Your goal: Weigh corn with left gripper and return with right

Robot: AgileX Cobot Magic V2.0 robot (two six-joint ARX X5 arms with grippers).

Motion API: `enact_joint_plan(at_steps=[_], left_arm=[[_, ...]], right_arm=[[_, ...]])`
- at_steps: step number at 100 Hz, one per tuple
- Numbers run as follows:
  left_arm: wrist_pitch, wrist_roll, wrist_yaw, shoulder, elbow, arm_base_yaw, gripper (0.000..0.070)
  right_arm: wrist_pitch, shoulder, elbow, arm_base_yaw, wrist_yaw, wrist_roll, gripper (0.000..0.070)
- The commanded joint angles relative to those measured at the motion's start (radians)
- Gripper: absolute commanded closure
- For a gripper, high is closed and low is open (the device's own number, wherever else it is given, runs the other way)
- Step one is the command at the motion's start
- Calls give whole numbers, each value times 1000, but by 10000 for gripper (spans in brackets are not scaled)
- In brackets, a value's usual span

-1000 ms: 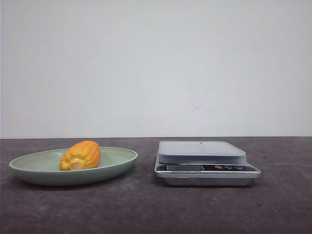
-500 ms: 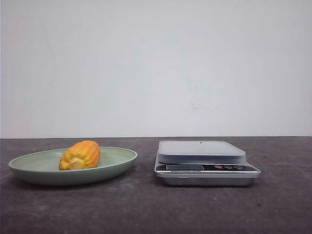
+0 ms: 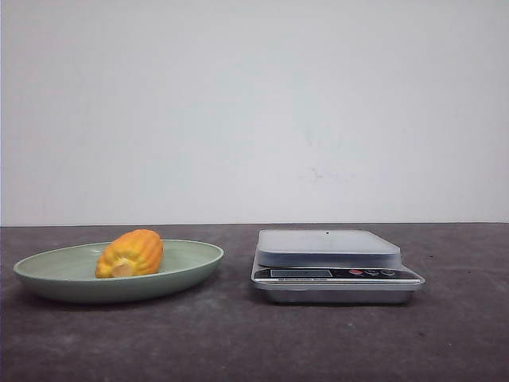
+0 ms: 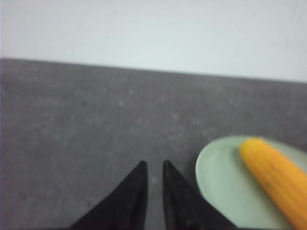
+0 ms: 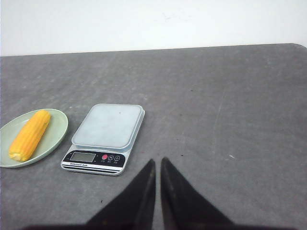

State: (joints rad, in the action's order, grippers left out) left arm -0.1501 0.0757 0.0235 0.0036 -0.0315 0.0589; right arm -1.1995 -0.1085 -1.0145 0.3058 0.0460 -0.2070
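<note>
The corn (image 3: 131, 253), a stubby orange-yellow cob piece, lies on a pale green plate (image 3: 187, 267) at the left of the table. Neither gripper shows in the front view. In the left wrist view my left gripper (image 4: 154, 165) hangs over bare table just beside the plate's rim (image 4: 211, 177). Its two black fingers stand close together with only a narrow slit and nothing between them, and the corn (image 4: 276, 179) lies off to one side. In the right wrist view my right gripper (image 5: 158, 161) is shut and empty, set back from the scale (image 5: 108, 129). The corn (image 5: 29, 135) also shows there.
A silver digital kitchen scale (image 3: 334, 263) with a flat platform stands on the dark grey table to the right of the plate, its display and buttons facing me. A white wall closes off the back. The table's rounded corner (image 5: 300, 47) shows in the right wrist view.
</note>
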Motion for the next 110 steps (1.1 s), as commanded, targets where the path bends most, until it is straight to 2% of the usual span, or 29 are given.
enact_joint_plan(at_steps=[1, 77, 88, 98, 110], left_arm=[[-31, -23, -2, 0, 18, -1, 683], [-37, -23, -2, 0, 17, -1, 683], [-37, -23, -1, 0, 17, -1, 683], [-37, -23, -2, 0, 17, -1, 683], [-37, -23, -1, 0, 17, -1, 683]], right_arm=[[10, 2, -13, 2, 0, -2, 689], [10, 2, -13, 2, 0, -2, 689], [14, 2, -14, 2, 21, -2, 690], [88, 4, -10, -22, 85, 0, 690], [260, 10, 65, -108, 85, 25, 689]])
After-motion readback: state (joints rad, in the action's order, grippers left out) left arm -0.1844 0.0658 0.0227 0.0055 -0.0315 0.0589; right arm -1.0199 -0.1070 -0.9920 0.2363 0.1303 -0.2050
